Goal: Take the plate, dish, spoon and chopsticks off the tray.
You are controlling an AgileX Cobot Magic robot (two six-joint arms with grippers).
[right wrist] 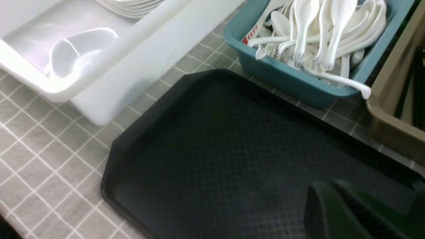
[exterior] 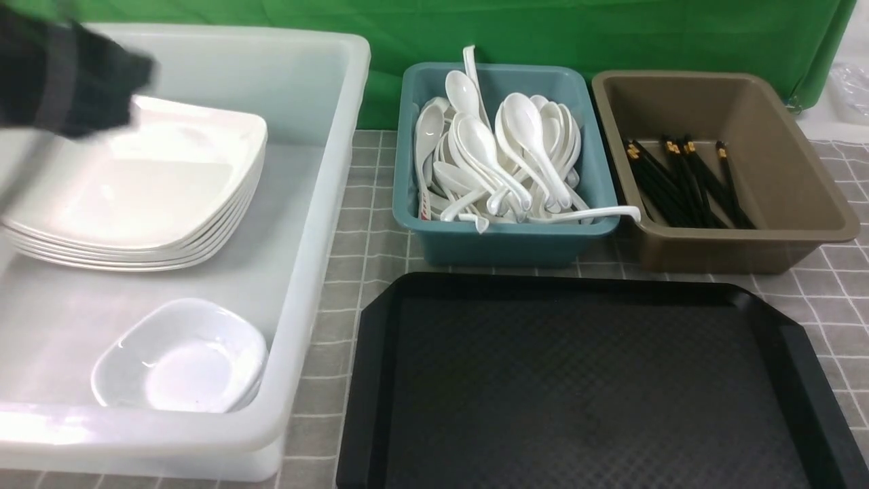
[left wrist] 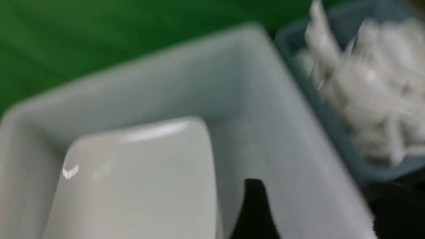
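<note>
Dish: front and right wrist views only.

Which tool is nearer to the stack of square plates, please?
The left. The left tool hangs close to the plate stack; the right tool shows against the black tray, farther off, outside the plates' tub.

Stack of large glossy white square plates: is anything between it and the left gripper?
Nothing visible is. The open left gripper hangs over the white plastic tub, and nothing visible covers the top plate.
</note>
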